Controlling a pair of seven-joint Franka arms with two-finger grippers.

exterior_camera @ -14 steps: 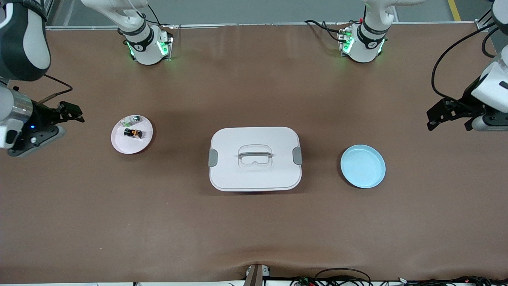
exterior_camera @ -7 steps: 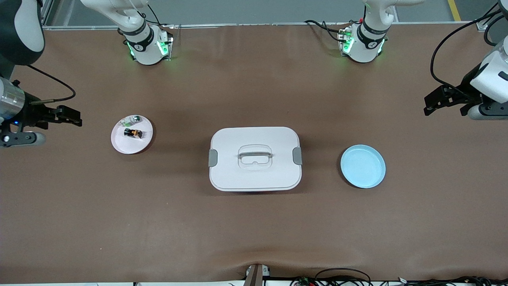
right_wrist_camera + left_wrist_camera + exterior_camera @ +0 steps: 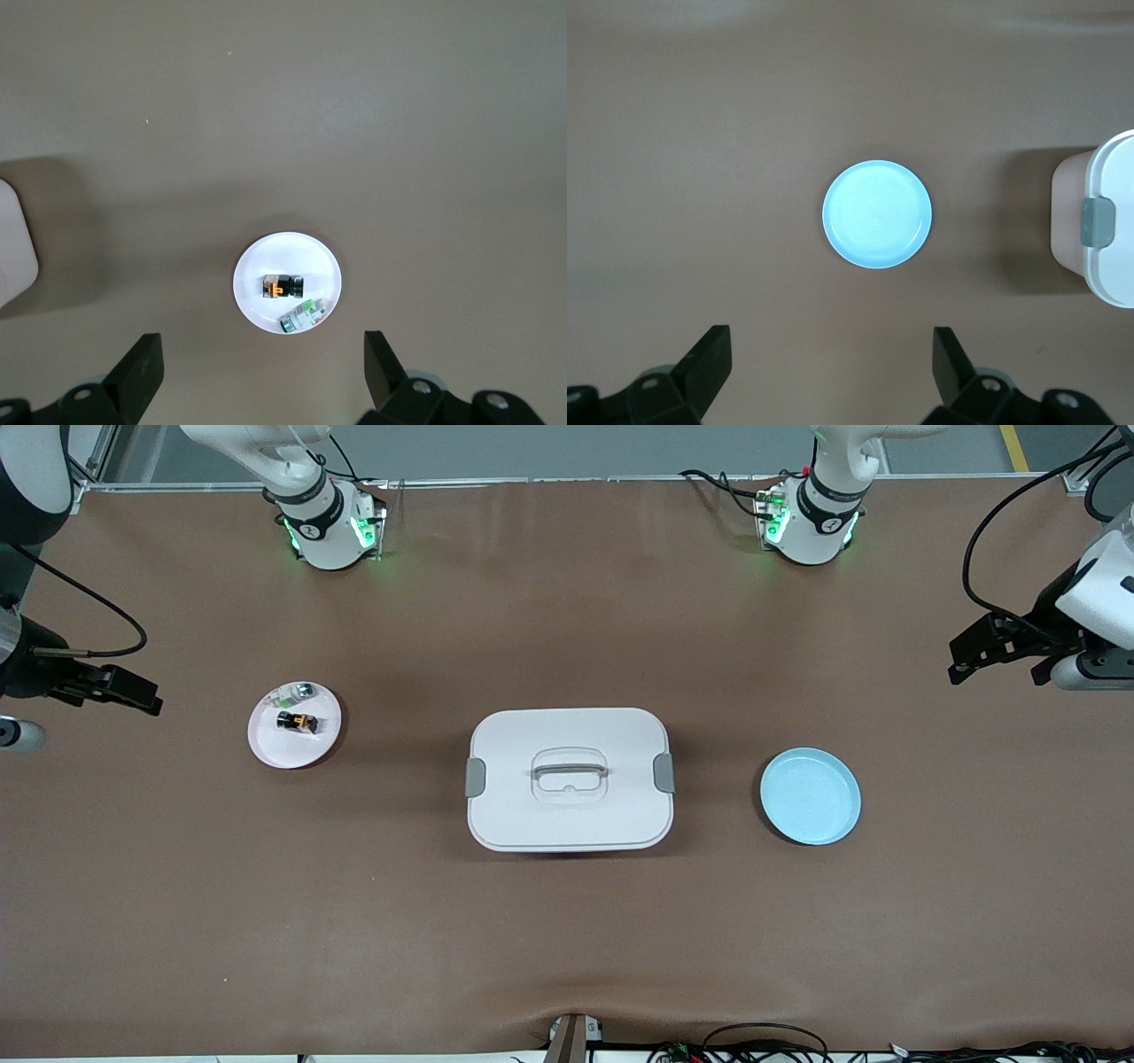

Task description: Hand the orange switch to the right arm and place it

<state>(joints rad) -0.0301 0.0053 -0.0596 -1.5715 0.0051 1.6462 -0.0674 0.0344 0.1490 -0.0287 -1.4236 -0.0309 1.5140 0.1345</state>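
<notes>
The orange switch (image 3: 296, 722), a tiny black part with an orange end, lies on a small pale pink plate (image 3: 270, 748) toward the right arm's end of the table. It also shows in the right wrist view (image 3: 283, 286), on the plate (image 3: 257, 305). My right gripper (image 3: 133, 691) is open and empty, up over the table at the right arm's end, apart from the plate; its own view shows the same (image 3: 261, 376). My left gripper (image 3: 974, 657) is open and empty over the left arm's end of the table; its own view shows the same (image 3: 831, 372).
A small green-white-silver part (image 3: 299, 690) lies on the same pink plate, beside the switch. A white lidded box (image 3: 569, 779) with a handle stands mid-table. An empty light blue plate (image 3: 810, 795) lies toward the left arm's end and shows in the left wrist view (image 3: 877, 214).
My right arm has risen and drawn back toward its end of the table, away from the pink plate. My left gripper shifted a little toward the bases, then held still. The switch has not moved.
</notes>
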